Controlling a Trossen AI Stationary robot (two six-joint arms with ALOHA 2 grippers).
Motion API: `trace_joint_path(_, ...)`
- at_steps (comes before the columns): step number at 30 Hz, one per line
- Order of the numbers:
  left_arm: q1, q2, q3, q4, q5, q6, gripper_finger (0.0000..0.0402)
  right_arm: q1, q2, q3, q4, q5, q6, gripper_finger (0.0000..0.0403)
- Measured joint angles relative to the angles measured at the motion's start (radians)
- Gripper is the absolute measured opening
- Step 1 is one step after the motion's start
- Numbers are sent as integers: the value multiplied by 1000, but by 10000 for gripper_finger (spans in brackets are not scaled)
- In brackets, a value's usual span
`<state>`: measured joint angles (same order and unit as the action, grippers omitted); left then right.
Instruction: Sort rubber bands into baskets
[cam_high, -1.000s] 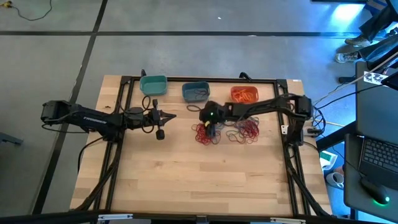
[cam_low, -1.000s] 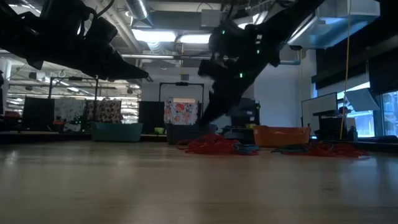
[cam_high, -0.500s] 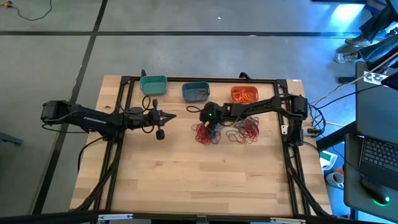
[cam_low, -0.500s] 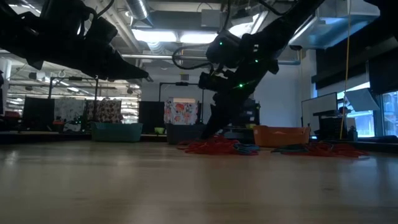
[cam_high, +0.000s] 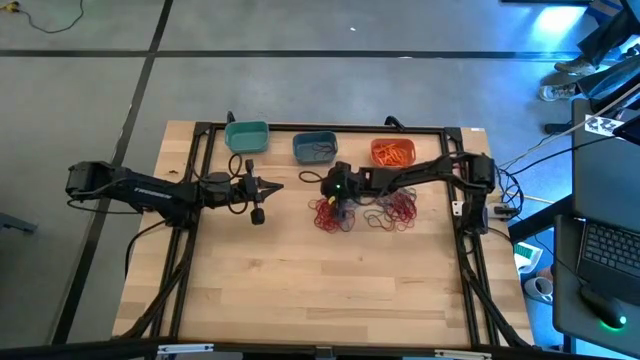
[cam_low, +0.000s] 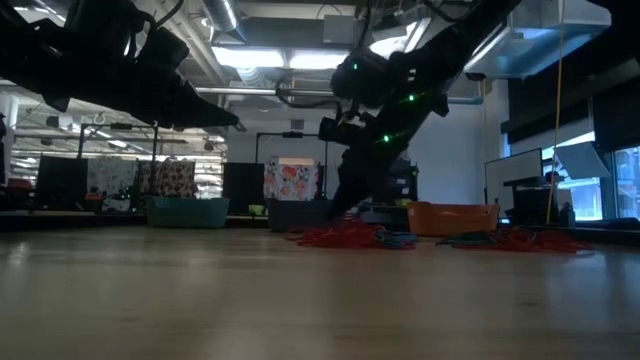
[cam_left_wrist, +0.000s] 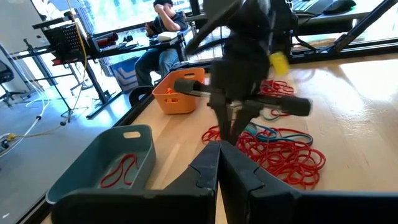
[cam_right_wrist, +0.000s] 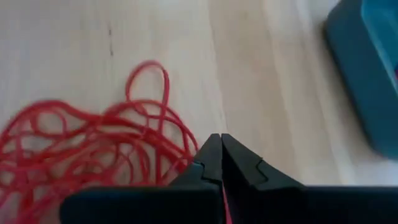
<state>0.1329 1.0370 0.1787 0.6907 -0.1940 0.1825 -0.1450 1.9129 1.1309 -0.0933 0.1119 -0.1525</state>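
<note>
Right tool (cam_right_wrist: 221, 146) closed over rubber bands (cam_right_wrist: 93, 155), tangled

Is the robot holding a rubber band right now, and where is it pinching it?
The right gripper is shut down in the red rubber bands; a red sliver shows between its fingers, but a grip cannot be told for sure. The left gripper is shut and empty.

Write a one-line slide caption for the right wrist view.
Right gripper shut at the edge of the red rubber bands on the wooden table, a blue basket nearby.
</note>
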Motion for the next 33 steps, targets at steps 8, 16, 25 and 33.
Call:
trace_joint_path(8, 0, 0, 0, 0, 0, 2, 5, 102, -41, 47, -24, 31, 65, 9)
trace_joint_path(16, 0, 0, 0, -7, 0, -1, 5, 113, -41, 55, -170, 212, 101, 110)
trace_joint_path(25, 0, 0, 0, -6, 0, -2, 5, 106, -25, 19, -190, 164, 88, 179)
trace_joint_path(33, 0, 0, 0, -1, 0, -1, 5, 97, -14, 16, -125, 304, 29, 167)
